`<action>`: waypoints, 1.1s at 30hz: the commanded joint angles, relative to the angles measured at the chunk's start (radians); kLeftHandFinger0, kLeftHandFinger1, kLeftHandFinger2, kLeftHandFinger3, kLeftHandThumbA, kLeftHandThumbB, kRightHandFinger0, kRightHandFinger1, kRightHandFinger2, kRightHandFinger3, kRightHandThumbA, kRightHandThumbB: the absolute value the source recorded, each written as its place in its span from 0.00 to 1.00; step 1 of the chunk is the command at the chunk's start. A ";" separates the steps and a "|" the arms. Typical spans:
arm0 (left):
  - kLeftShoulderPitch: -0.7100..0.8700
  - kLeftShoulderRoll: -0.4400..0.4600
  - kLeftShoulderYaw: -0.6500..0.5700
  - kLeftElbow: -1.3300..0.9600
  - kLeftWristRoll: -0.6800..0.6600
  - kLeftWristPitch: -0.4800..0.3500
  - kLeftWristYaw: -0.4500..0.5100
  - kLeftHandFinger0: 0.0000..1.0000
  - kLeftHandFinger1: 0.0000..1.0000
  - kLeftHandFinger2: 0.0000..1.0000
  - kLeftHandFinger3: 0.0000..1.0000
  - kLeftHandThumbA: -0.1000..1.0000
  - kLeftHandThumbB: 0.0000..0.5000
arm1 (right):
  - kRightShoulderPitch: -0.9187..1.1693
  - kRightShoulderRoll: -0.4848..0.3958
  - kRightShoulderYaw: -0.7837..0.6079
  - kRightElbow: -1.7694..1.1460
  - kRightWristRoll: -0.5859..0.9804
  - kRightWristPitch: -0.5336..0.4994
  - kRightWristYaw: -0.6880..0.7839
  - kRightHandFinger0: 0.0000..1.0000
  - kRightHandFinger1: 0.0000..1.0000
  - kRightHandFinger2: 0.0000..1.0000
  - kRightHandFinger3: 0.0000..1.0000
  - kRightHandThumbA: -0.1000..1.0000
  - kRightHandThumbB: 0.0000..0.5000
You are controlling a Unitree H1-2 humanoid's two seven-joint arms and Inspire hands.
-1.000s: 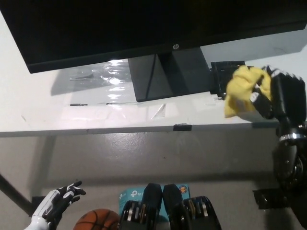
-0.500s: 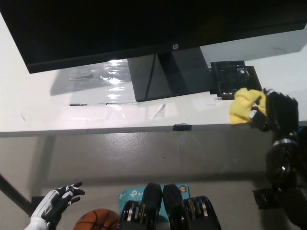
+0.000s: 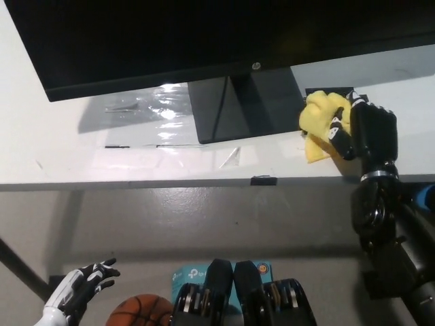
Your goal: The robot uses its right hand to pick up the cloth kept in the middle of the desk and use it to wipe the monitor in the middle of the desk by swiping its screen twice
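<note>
A yellow cloth [image 3: 319,125] is bunched in my black right hand [image 3: 363,132], which is shut on it just over the white desk [image 3: 102,159], right of the monitor's black stand [image 3: 238,109]. The cloth covers most of a small black object behind it. The dark monitor [image 3: 204,34] fills the top of the head view, tilted, with its lower bezel above the cloth. My white left hand [image 3: 81,288] rests low at the lower left below the desk edge, with fingers spread and nothing in it.
An orange basketball [image 3: 139,312] lies on the floor beside my left hand. A teal box [image 3: 183,277] sits on the floor. Clear plastic film [image 3: 146,105] lies on the desk left of the stand. A small black clip [image 3: 264,180] sits on the desk's front edge.
My right hand has carried the yellow cloth leftward and farther up, toward the monitor stand, covering the small black object. The left hand has stayed put.
</note>
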 commanded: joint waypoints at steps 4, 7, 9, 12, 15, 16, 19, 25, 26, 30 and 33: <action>-0.002 0.017 0.016 -0.020 -0.014 -0.018 -0.009 0.98 0.89 0.91 1.00 0.63 0.32 | -0.007 -0.014 -0.078 -0.172 -0.080 0.148 0.377 1.00 1.00 1.00 1.00 0.64 0.49; -0.001 0.018 0.016 -0.024 -0.014 -0.014 -0.008 1.00 0.91 0.93 1.00 0.62 0.26 | 0.001 -0.002 -0.133 -0.212 -0.135 0.148 0.484 1.00 1.00 1.00 1.00 0.71 0.68; -0.004 0.019 0.014 -0.017 -0.008 -0.026 -0.008 1.00 0.90 0.92 1.00 0.63 0.27 | 0.005 -0.001 -0.151 -0.238 -0.164 0.148 0.529 1.00 1.00 1.00 1.00 0.73 0.78; -0.007 0.019 0.014 -0.010 -0.010 -0.030 -0.011 0.97 0.88 0.90 1.00 0.63 0.28 | 0.015 0.001 -0.170 -0.264 -0.197 0.148 0.571 1.00 1.00 1.00 1.00 0.75 0.88; -0.007 0.018 0.016 -0.017 -0.012 -0.020 -0.008 0.96 0.88 0.89 1.00 0.61 0.27 | 0.022 0.000 -0.183 -0.273 -0.201 0.148 0.591 1.00 1.00 1.00 1.00 0.74 0.88; -0.007 0.017 0.019 -0.023 -0.017 -0.014 -0.008 0.96 0.87 0.89 1.00 0.61 0.28 | 0.026 -0.002 -0.187 -0.284 -0.204 0.148 0.603 1.00 1.00 1.00 1.00 0.73 0.88; -0.010 0.019 0.015 -0.008 -0.008 -0.041 -0.009 0.93 0.87 0.89 1.00 0.62 0.29 | 0.041 0.007 -0.200 -0.315 -0.225 0.148 0.633 1.00 1.00 1.00 1.00 0.73 0.84; -0.014 0.020 0.006 -0.009 0.002 -0.037 -0.007 0.94 0.87 0.90 1.00 0.65 0.32 | 0.114 -0.014 -0.223 -0.479 -0.228 0.148 0.708 1.00 1.00 1.00 1.00 0.66 0.69; -0.015 0.021 0.006 -0.008 0.002 -0.034 -0.009 0.95 0.87 0.90 1.00 0.65 0.32 | 0.126 -0.016 -0.228 -0.503 -0.237 0.148 0.716 1.00 1.00 1.00 1.00 0.65 0.69; -0.010 0.022 0.012 -0.019 -0.002 -0.024 -0.005 0.96 0.87 0.89 1.00 0.64 0.31 | 0.191 -0.043 -0.267 -0.649 -0.241 0.148 0.789 1.00 1.00 1.00 1.00 0.57 0.53; -0.012 0.024 0.011 -0.017 -0.001 -0.026 -0.006 0.95 0.86 0.89 1.00 0.65 0.31 | 0.304 -0.062 -0.344 -0.839 -0.220 0.148 0.809 0.95 1.00 1.00 1.00 0.48 0.41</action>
